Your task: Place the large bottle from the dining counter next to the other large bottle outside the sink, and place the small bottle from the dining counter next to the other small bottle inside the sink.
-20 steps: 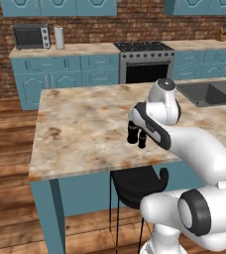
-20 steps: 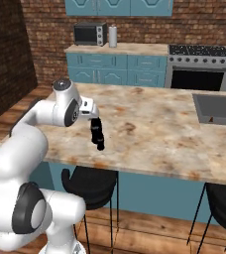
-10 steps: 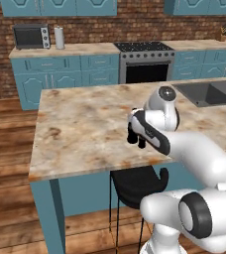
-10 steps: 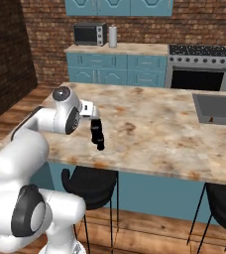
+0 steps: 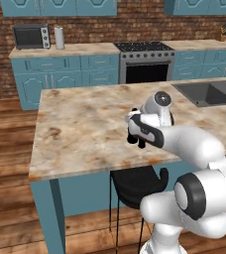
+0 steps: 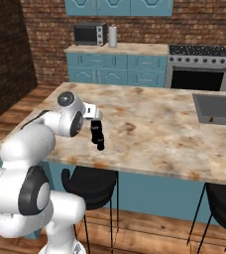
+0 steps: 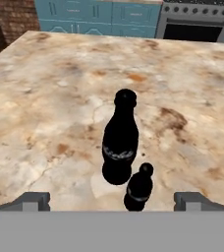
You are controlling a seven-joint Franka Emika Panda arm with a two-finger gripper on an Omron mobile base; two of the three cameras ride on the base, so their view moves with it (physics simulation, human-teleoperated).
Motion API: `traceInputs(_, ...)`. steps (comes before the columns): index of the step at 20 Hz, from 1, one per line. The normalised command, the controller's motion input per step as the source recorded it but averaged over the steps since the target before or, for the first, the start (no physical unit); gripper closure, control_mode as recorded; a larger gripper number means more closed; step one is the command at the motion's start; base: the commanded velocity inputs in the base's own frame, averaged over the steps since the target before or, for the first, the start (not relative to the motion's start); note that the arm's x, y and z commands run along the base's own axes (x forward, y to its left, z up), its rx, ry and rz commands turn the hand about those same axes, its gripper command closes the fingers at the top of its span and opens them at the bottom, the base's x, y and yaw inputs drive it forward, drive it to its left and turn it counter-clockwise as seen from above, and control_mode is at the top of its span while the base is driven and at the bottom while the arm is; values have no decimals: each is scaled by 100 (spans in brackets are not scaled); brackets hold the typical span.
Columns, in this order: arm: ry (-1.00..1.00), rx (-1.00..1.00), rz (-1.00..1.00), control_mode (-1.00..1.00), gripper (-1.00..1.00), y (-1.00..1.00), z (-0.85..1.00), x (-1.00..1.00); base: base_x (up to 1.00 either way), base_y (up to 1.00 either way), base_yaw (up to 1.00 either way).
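Note:
The large bottle (image 7: 120, 140), tall and black, stands upright on the dining counter (image 7: 45, 98) with the small bottle (image 7: 138, 189) just in front of it to the right. My gripper (image 7: 112, 204) is open and hovers above and short of both, with nothing between its fingers. In the right base view the gripper (image 6: 96, 116) sits over the large bottle (image 6: 96, 130) and the small bottle (image 6: 100, 145). The sink (image 6: 219, 106) lies far right, and the other small bottle (image 6: 211, 119) is a reddish speck inside it. The other large bottle is out of view.
Black stools (image 6: 90, 181) (image 6: 224, 198) are tucked under the counter's near edge. Past the island stand an oven (image 5: 144, 64), teal cabinets and a microwave (image 5: 30, 35). Wooden floor runs along the island's left end (image 5: 6, 149).
The arm's upper joint has sunk slightly and the hand has shifted a little over the bottles. Both bottles stay put and the jaws stay wide.

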Motion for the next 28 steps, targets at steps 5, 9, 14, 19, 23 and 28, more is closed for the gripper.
traceInputs(5,0,0,0,-100,-100,0,-17,19,0,0,0)
traceInputs(9,0,0,0,-100,-100,0,-17,20,0,0,0)
traceInputs(14,0,0,0,-100,-100,-2,-18,19,0,0,0)
traceInputs(19,0,0,0,-100,-100,-4,-16,23,0,0,0)
traceInputs(23,0,0,0,-100,-100,-2,-12,26,0,0,0)
traceInputs(28,0,0,0,-100,-100,-1,-7,36,0,0,0)
